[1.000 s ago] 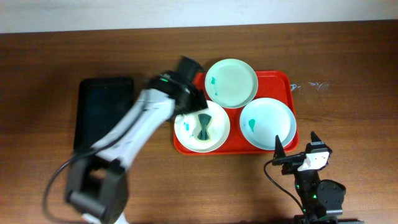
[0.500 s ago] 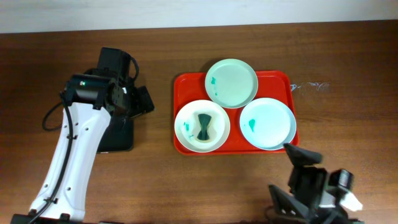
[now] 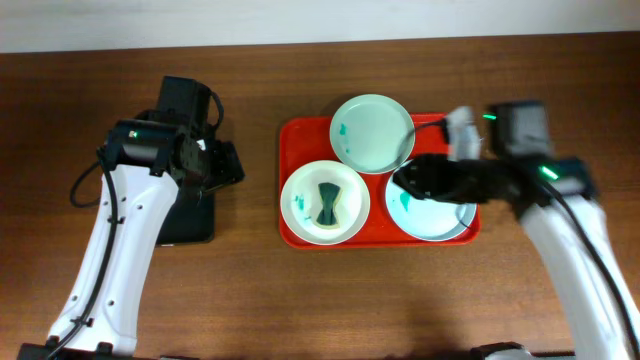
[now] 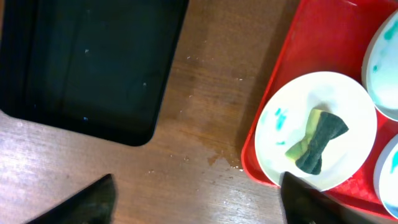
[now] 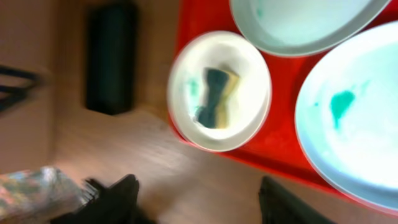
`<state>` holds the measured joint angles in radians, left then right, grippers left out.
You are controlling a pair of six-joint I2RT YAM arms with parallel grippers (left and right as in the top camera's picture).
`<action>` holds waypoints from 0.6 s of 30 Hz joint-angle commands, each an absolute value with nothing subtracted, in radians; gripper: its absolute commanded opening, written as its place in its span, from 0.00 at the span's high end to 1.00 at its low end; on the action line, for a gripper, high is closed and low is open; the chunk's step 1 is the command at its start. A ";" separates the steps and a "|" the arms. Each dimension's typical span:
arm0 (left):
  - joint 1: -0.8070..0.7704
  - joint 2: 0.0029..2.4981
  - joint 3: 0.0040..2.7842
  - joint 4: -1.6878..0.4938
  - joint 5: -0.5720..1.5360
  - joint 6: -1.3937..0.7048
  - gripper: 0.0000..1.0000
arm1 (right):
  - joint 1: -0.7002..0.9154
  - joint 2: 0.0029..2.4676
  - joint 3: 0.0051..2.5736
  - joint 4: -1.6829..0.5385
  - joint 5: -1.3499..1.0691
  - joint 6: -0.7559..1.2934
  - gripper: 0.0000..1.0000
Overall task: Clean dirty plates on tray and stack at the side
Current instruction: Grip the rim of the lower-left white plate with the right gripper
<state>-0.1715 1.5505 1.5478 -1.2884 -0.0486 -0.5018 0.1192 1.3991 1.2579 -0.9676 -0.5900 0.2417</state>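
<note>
right gripper, spread wide and empty, seems nearest; sponge on plate lies to its left, long axis fore-aft.

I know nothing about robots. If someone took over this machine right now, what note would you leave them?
Left claw: open, empty, above bare table between black tray and red tray.
Right claw: open, empty, near the right plate.
Left plate, back plate and right plate all lie on the red tray, each smudged teal; a sponge lies on the left plate.
Done: nothing stacked. Left: wipe all three, stack them beside the tray.
</note>
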 commanded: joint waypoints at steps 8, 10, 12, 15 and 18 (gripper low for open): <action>-0.170 1.556 1.538 -1.264 -0.041 -0.469 0.28 | 0.242 1.913 1.253 -0.698 -0.444 0.187 0.63; -0.170 1.556 1.538 -1.262 -0.039 -0.469 0.30 | 0.242 1.920 1.253 -0.699 -0.390 0.187 0.63; -0.170 1.558 1.538 -1.259 -0.003 -0.453 0.34 | 0.242 1.924 1.247 -0.689 -0.381 0.171 0.62; -0.170 1.576 1.538 -1.239 0.062 -0.394 0.31 | 0.245 1.930 1.230 -0.656 -0.385 0.171 0.64; -0.170 1.615 1.538 -1.238 0.076 -0.394 0.33 | 0.249 1.937 1.209 -0.611 -0.441 0.143 0.64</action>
